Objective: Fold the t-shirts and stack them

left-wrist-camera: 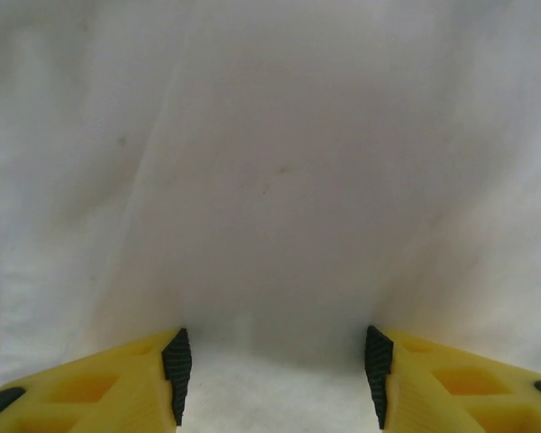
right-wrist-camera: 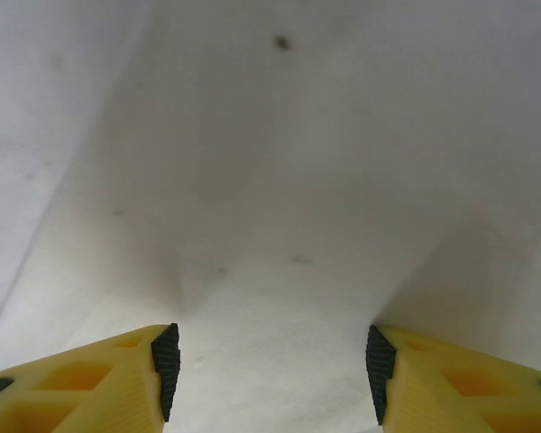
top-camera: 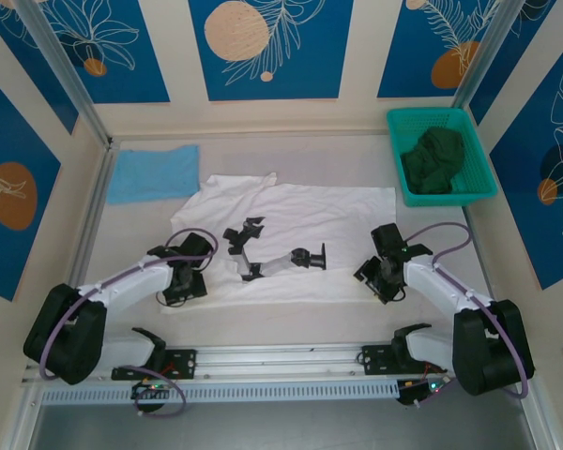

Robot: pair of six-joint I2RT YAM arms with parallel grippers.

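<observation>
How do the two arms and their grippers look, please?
The left arm and right arm have white links, black joints and lilac cables. The left gripper and right gripper have yellow fingers with black ribbed pads.

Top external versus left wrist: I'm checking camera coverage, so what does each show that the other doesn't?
Top external: the whole layout, with the light-blue t-shirt at far left, a green basket holding dark cloth, and the right gripper. Left wrist: close detail, yellow fingers spread apart over wrinkled fabric. Shared: the white t-shirt and the left gripper.
</observation>
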